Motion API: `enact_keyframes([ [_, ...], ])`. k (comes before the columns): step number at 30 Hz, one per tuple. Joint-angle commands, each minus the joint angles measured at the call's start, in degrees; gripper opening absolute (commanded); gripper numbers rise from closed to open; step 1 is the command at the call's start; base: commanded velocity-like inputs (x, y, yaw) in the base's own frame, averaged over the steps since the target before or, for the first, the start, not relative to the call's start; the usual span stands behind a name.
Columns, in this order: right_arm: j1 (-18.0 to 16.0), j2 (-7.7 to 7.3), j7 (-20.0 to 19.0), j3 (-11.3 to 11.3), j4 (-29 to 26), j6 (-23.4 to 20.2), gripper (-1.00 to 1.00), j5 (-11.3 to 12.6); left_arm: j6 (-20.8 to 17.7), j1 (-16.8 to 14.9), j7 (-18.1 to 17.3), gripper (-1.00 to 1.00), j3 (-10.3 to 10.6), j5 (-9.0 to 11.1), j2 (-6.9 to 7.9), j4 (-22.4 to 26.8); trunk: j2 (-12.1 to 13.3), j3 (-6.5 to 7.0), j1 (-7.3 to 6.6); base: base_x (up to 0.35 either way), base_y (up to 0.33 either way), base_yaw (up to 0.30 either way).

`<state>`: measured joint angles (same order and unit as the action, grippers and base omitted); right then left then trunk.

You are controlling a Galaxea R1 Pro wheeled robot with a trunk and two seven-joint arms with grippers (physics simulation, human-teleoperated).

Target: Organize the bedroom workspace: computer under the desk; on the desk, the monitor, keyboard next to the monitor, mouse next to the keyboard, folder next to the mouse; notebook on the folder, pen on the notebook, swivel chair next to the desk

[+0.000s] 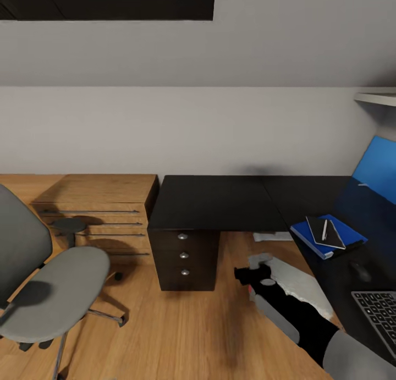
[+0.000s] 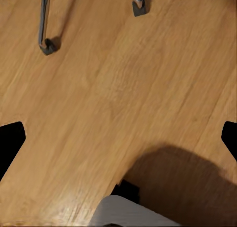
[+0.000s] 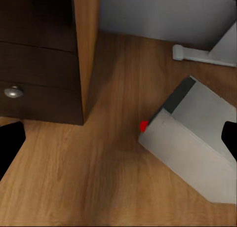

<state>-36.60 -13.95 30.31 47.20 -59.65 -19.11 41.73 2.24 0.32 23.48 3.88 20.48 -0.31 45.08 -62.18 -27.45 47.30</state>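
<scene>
Folder (image 1: 324, 238) lies flat on the black table (image 1: 220, 201), blue, near the table's front edge on its right wing. Notebook (image 1: 324, 231) sits on top of the folder; pen (image 1: 324, 229) lies on the notebook. Mouse (image 1: 360, 270) is on the table just beyond the folder toward the robot, keyboard (image 1: 379, 311) nearer still. Monitor (image 1: 379, 168) stands on the table behind the folder, screen lit blue. Computer (image 1: 297, 284) rests on the wooden floor (image 2: 123, 89) beside the table's drawer block (image 1: 184, 256), tilted askew; red light (image 3: 143, 125) shows at its front corner. Chair (image 1: 49, 286) stands well apart from the table, left of the oak chest (image 1: 99, 209), seat bare.

Right pincer (image 1: 247, 274) hovers over the floor between the drawer block and the computer, its fingers spread wide apart, gripping nothing. Left pincer (image 2: 118, 138) hangs above bare floor near the chair's chrome legs (image 2: 43, 24), fingers likewise apart and empty.
</scene>
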Motion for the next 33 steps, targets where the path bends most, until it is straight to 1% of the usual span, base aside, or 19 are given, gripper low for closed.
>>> enact_keyframes([
  [1, 1.28, -0.09, 0.57, 0.31, -0.10, 0.74, 1.00, -0.40, -0.44, 0.00, 0.32, 1.00, 0.24, 0.57, 0.02, -0.29, 0.38, 0.14, -0.22, 0.000, 0.000, 0.000],
  [2, 4.00, -0.12, 0.73, 0.42, 0.01, 2.35, 1.00, -1.89, -1.47, -0.02, 0.30, 1.00, 0.24, 0.56, -0.02, -0.96, 0.78, 0.32, -0.44, 0.000, 0.000, 0.000],
  [4, 10.14, 0.29, 0.92, 0.63, 3.77, 8.89, 1.00, -4.93, -2.69, -0.09, 0.27, 1.00, 0.25, 0.54, -0.22, -2.10, 1.58, 0.68, -0.88, 0.000, 0.000, 0.000],
  [5, 11.18, 0.47, 0.95, 0.70, 5.17, 10.79, 1.00, -5.39, -2.86, -0.10, 0.27, 1.00, 0.25, 0.54, -0.27, -2.27, 1.98, 0.86, -1.10, 0.000, 0.000, 0.000],
  [6, 12.69, 0.96, 0.96, 0.83, 8.35, 14.66, 1.00, -6.03, -3.11, -0.12, 0.26, 1.00, 0.26, 0.55, -0.38, -2.58, 2.38, 1.04, -1.32, 0.000, 0.000, 0.000],
  [10, 14.33, 2.82, 0.83, 0.96, 16.22, 21.92, 1.00, -6.71, -3.37, -0.13, 0.26, 1.00, 0.31, 0.56, -0.49, -3.61, 3.99, 1.76, -2.20, 0.000, 0.000, 0.000],
  [11, 14.75, 4.23, 0.76, 1.00, 20.88, 25.28, 1.00, -6.94, -3.41, -0.13, 0.22, 1.00, 0.33, 0.55, -0.54, -4.63, 4.39, 1.94, -2.41, 0.000, 0.000, 0.000],
  [12, 15.12, 6.86, 0.68, 0.99, 28.66, 30.36, 1.00, -7.28, -3.44, -0.14, 0.16, 1.00, 0.38, 0.54, -0.57, -6.46, 4.79, 2.12, -2.63, 0.000, 0.000, 0.006],
  [13, 15.20, 7.78, 0.65, 1.01, 31.32, 32.22, 1.00, -7.37, -3.41, -0.14, 0.09, 1.00, 0.39, 0.54, -0.57, -7.06, 5.19, 2.29, -2.85, 0.000, 0.000, 0.018],
  [14, 15.31, 9.62, 0.61, 1.04, 36.50, 36.27, 1.00, -7.49, -3.37, -0.14, -0.22, 1.00, 0.39, 0.53, -0.57, -8.32, 5.59, 2.47, -3.07, 0.000, 0.000, 0.062],
  [15, 15.35, 10.50, 0.60, 1.04, 38.96, 38.41, 1.00, -7.54, -3.35, -0.14, -0.49, 1.00, 0.39, 0.53, -0.57, -8.99, 5.99, 2.65, -3.29, 0.000, 0.000, 0.090],
  [16, 15.42, 12.84, 0.55, 1.05, 45.58, 44.88, 1.00, -7.62, -3.27, -0.14, -1.95, 1.00, 0.41, 0.53, -0.57, -11.26, 6.39, 2.83, -3.51, 0.000, 0.000, 0.163],
  [18, 15.45, 13.99, 0.48, 1.05, 49.06, 48.69, 1.00, -7.66, -3.22, -0.14, -3.41, 1.00, 0.41, 0.53, -0.52, -12.78, 7.19, 3.19, -3.95, 0.000, 0.000, 0.187],
  [19, 15.49, 15.38, -0.69, 1.01, 54.20, 54.70, 1.00, -7.58, -3.15, -0.14, -7.55, 1.00, 0.42, 0.53, -0.36, -15.30, 7.60, 3.40, -4.17, 0.000, 0.000, 0.232],
  [23, 15.50, 15.83, -1.97, 0.97, 56.04, 56.97, 1.00, -7.48, -2.88, -0.14, -9.56, 1.00, 0.42, 0.48, -0.24, -18.10, 9.20, 4.28, -5.05, 0.000, 0.000, 0.229],
  [24, 15.50, 15.97, -2.36, 0.92, 56.56, 57.65, 1.00, -7.43, -1.68, -0.14, -10.15, 1.00, 0.42, 0.31, -0.19, -20.70, 9.60, 4.51, -5.27, 0.000, 0.000, 0.215],
  [26, 15.50, 16.02, -2.45, 0.93, 56.70, 57.86, 1.00, -7.45, 0.06, -0.14, -10.29, 1.00, 0.44, 0.28, -0.17, -21.44, 10.40, 4.98, -5.71, 0.000, 0.000, 0.213],
  [28, 15.50, 16.25, -2.57, 1.03, 56.91, 58.15, 1.00, -7.54, 6.49, -0.14, -10.45, 1.00, 0.47, 0.30, -0.09, -22.57, 10.80, 5.27, -5.93, 0.000, 0.000, 0.211],
  [33, 15.56, 16.90, -2.63, 1.06, 57.08, 59.38, 1.00, -7.67, 13.46, -0.14, -10.53, 1.00, 0.74, 0.27, -0.14, -23.07, 10.80, 5.52, -5.93, 0.000, 0.000, 0.210],
])
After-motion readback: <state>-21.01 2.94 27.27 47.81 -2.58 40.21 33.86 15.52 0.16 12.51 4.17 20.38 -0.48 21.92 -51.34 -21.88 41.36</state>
